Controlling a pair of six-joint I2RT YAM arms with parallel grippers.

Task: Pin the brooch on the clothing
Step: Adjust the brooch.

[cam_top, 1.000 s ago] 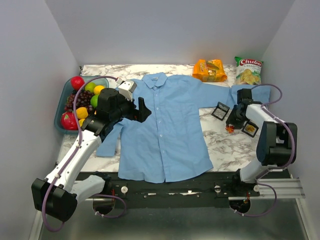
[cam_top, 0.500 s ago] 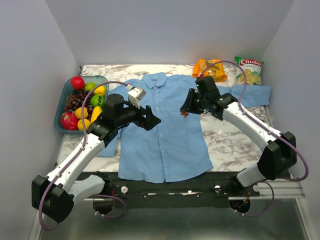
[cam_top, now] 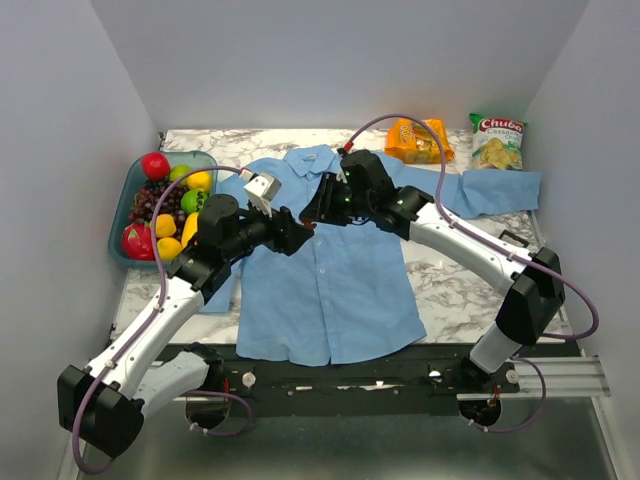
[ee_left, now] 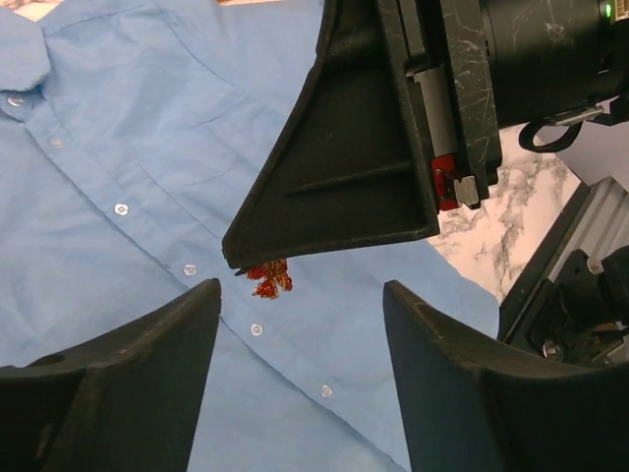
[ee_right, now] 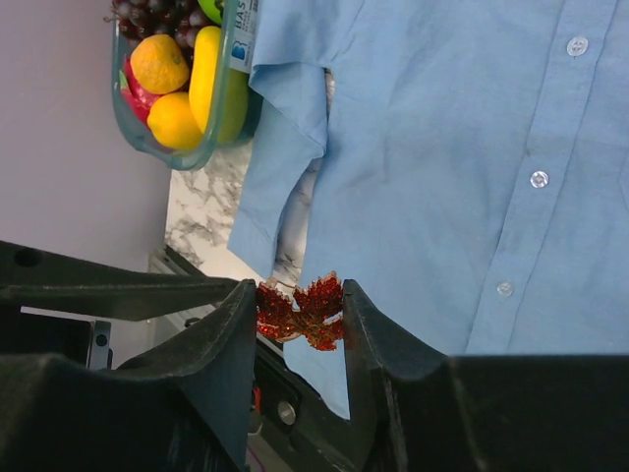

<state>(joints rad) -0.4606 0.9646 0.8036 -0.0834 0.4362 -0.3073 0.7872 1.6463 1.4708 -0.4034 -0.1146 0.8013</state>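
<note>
The light blue shirt (cam_top: 335, 280) lies flat on the marble table, collar at the far side. My right gripper (cam_top: 314, 214) is shut on the small orange-red leaf-shaped brooch (ee_right: 302, 312) and holds it high above the shirt's button row, below the collar. The brooch also shows in the left wrist view (ee_left: 268, 278), at the tip of the right gripper's fingers (ee_left: 334, 197). My left gripper (cam_top: 296, 238) is open and empty. It hovers over the shirt's front, its jaws either side of the button row, right next to the brooch.
A clear tub of fruit (cam_top: 133, 190) stands left of the shirt. An orange snack bag (cam_top: 420, 140) and a green Chubs chip bag (cam_top: 497, 140) lie at the back right. The shirt's right sleeve (cam_top: 500, 190) stretches toward the right edge.
My right arm has swung left from the trays at the table's right, carrying the brooch to the shirt's front. My left gripper has barely moved over the shirt.
</note>
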